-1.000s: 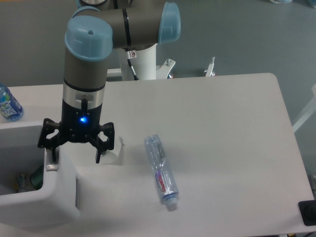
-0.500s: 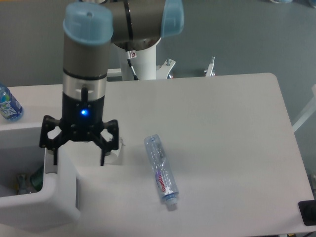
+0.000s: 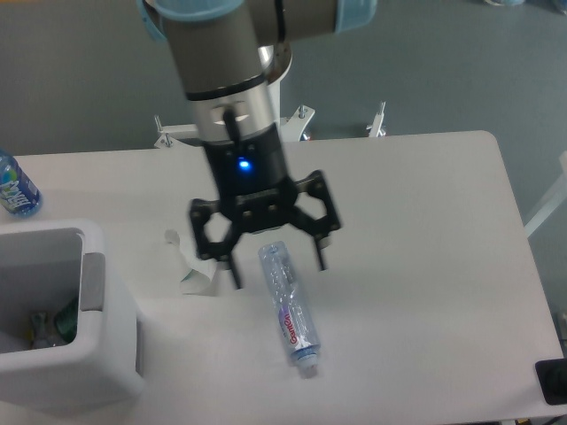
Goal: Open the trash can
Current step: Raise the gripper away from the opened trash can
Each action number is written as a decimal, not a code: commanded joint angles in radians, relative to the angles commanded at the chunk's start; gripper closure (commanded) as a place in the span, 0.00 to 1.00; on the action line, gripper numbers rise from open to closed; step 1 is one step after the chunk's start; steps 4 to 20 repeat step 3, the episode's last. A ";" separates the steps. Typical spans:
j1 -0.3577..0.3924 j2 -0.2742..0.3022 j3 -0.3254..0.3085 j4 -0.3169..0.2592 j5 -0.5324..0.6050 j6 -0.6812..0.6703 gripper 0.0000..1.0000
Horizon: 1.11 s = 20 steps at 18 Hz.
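Observation:
The trash can (image 3: 97, 372) is a large white box-shaped bin at the lower left, its top open so that bottles show inside. A grey strip (image 3: 91, 283) runs along its right rim. My gripper (image 3: 279, 270) hangs open over the table to the right of the bin, its black fingers spread on either side of the top end of a lying clear plastic bottle (image 3: 289, 308). Nothing is between the fingers.
A small folded white carton (image 3: 190, 270) stands between the bin and the gripper. A blue-labelled bottle (image 3: 15, 188) stands at the far left edge. The arm's white base (image 3: 266, 115) is at the back of the table (image 3: 416, 230).
The gripper has swung right, away from the bin's right rim to above the lying bottle. The bin's opening and the folded carton are now uncovered.

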 joint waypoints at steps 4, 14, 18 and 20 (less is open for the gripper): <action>0.054 0.011 -0.023 -0.028 0.000 0.106 0.00; 0.054 0.011 -0.023 -0.028 0.000 0.106 0.00; 0.054 0.011 -0.023 -0.028 0.000 0.106 0.00; 0.054 0.011 -0.023 -0.028 0.000 0.106 0.00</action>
